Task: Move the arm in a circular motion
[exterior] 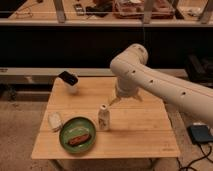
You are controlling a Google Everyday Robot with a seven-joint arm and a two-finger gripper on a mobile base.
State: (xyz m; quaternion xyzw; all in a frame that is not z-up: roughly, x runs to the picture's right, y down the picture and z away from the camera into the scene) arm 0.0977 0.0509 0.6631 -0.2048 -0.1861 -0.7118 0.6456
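- The arm enters from the right edge, where its lower part is cut off. It rises up and left to a rounded elbow above the table's back half, then turns down.
- Its base is out of view. Small dark dots run along the long segment.
- The gripper hangs below the elbow, above the centre-back of the table and clear of its surface.
- The fingers look splayed apart with nothing between them. Their tips blend with the pale wood and are hard to trace.
- A white bottle stands upright in front of and slightly left of the gripper, apart from it. Its label cannot be made out.
- A green plate lies at the front left, just beside the bottle, with a brown food item on it. What the food is cannot be told.
- A small white object lies left of the plate, close to its rim. Whether they touch is unclear.
- A dark-topped object sits tilted at the back left corner. Its pale lower part is indistinct.
- A blue-grey device lies on the floor at right, with a cable running off the lower edge.
- The shelf behind carries cluttered items, cut off by the top edge and not identifiable.
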